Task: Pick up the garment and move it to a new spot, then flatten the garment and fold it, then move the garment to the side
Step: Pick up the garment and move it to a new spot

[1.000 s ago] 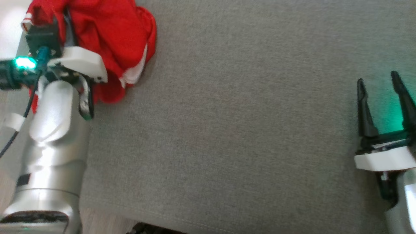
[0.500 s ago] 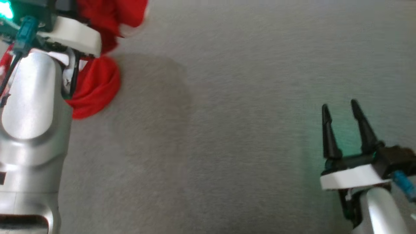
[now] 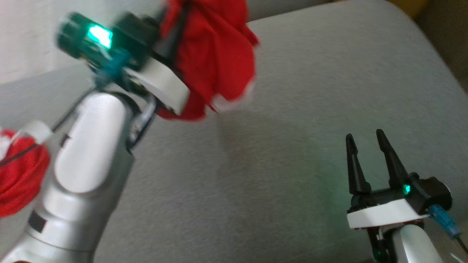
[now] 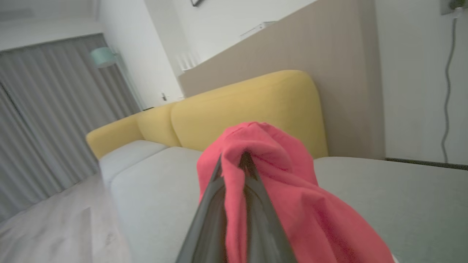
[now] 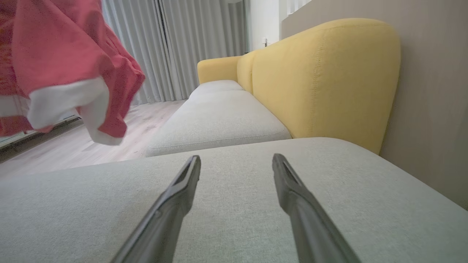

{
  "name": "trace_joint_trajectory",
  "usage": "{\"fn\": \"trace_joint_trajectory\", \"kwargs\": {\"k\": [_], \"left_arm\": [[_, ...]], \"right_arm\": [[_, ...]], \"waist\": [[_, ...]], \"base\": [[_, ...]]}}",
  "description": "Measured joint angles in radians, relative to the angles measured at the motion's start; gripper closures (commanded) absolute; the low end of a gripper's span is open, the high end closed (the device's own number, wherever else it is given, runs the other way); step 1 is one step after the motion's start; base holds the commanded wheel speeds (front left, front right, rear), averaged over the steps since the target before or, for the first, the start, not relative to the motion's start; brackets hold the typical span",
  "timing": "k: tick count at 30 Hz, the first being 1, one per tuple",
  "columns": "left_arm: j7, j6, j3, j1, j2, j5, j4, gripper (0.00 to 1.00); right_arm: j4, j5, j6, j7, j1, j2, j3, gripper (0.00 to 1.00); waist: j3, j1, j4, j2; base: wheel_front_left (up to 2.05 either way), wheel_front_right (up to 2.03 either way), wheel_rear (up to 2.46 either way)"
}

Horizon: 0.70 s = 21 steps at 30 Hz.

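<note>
Well, you have plenty of open room: ahead of the right pincer (image 3: 365, 135) the flat grey woven seat cushion (image 3: 292, 109) lies bare out to its rounded far edge. Beyond that edge, ahead and to the right of the fingertips, rises the mustard-yellow padded sofa backrest (image 5: 321, 80). Ahead and a little left sits a second pale grey seat cushion (image 5: 219, 120), with light wooden floor (image 5: 73, 146) and long grey pleated curtains (image 5: 175, 47) further left. Your right pincer stands spread wide with nothing between its fingers, low over the cushion. Your left pincer (image 4: 234, 157) is clamped tight on the red cloth garment with white trim (image 3: 215, 54), and a fold bunches over the tips of its two dark fingers. The garment hangs lifted clear of the cushion, up and to the left of the right pincer and well apart from it. It droops from the left pincer as a crumpled bundle, with a white-banded hem dangling at its lowest edge. A red cloth bunch (image 3: 18, 179) shows below the left forearm, and you cannot tell whether it joins the bundle. The garment's outline is blurred in the head view.
</note>
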Motion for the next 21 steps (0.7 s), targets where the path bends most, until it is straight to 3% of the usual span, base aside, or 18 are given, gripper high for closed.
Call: {"fn": "trace_joint_trajectory", "kwargs": {"k": [4,9,10,13,16,21], "left_arm": [[-0.013,-0.004,-0.07,0.016,-0.006,-0.04,0.068,1.0],[-0.116,-0.011,-0.181,0.002,0.0,-0.104,0.278,1.0],[-0.137,-0.011,-0.208,-0.007,0.007,-0.112,0.328,0.89],[-0.249,-0.011,-0.224,-0.053,0.011,-0.104,0.46,0.0],[-0.355,0.011,-0.224,-0.113,-0.001,-0.071,0.559,0.0],[-0.477,0.122,-0.195,-0.102,-0.063,-0.059,0.605,0.0]], "right_arm": [[-0.005,0.024,0.0,0.0,-0.013,0.0,0.03,0.0],[-0.012,0.052,0.0,0.0,-0.061,0.001,0.062,0.0],[-0.012,0.058,0.0,0.0,-0.075,0.001,0.069,0.0],[-0.019,0.067,0.0,0.0,-0.101,0.001,0.07,0.0],[-0.018,0.067,0.0,0.0,-0.101,0.001,0.064,0.0],[-0.012,0.051,0.0,0.0,-0.091,0.002,0.031,0.0]], "waist": [[0.018,0.0,-0.081,0.0],[0.1,0.0005,-0.136,0.0],[0.118,0.0005,-0.145,0.0],[0.167,0.0005,-0.167,0.0],[0.201,0.0007,-0.173,0.0],[0.196,0.0004,-0.131,0.0]], "base": [[0.0,0.0,0.0],[0.0,0.0,0.0],[0.0,0.0,0.0],[0.0,0.0,0.0],[0.0,0.0,0.0],[0.0,0.0,0.0]]}}
